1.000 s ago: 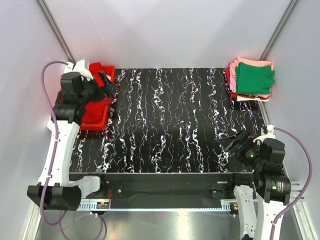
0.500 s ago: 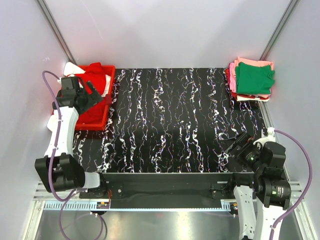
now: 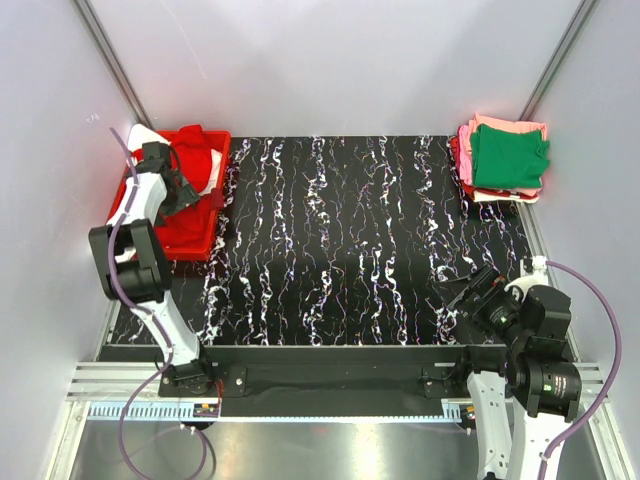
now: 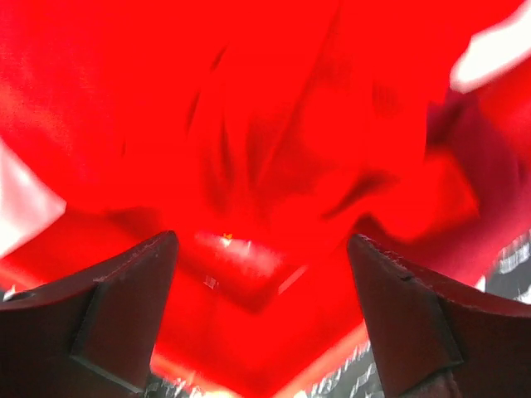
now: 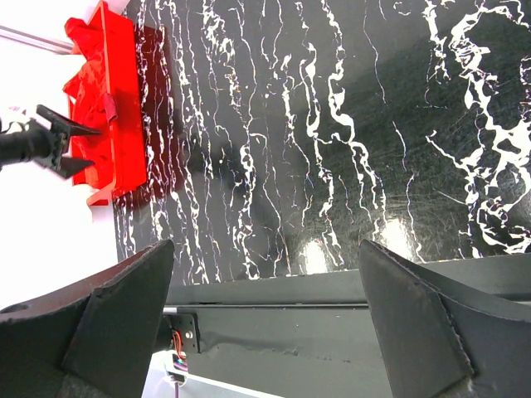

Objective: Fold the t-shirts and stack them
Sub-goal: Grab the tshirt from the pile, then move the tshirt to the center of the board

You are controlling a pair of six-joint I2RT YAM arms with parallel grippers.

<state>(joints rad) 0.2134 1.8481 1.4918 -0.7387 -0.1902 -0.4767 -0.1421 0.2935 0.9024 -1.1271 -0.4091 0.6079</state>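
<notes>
Desk (image 3: pixel 340 250): flat, glossy black top streaked with white marble-like veins.
Bin (image 3: pixel 182 244): rigid red plastic, rectangular with straight walls, at the desk's far left corner.
Red t-shirt (image 3: pixel 196 148): soft bright red cloth, crumpled into deep folds inside the bin.
White cloth (image 3: pixel 141 136): pale and limp, draped over the bin's far left rim; possibly another shirt, but the view is too blurred to be sure.
Stack: folded t-shirts squared up at the desk's far right corner. The green t-shirt (image 3: pixel 510 158) lies smooth and flat on top, the pink t-shirt (image 3: pixel 500 125) shows its edges beneath, and a cream edge (image 3: pixel 505 196) shows on the near side.
Left gripper (image 4: pixel 261 249): over the bin, dark wedge-shaped fingers (image 4: pixel 124 315) spread wide. The red cloth lies beyond the gap and nothing is clamped.
Right gripper (image 5: pixel 265 249): above the desk's near right edge, fingers released and apart, with only the veined surface between them.
</notes>
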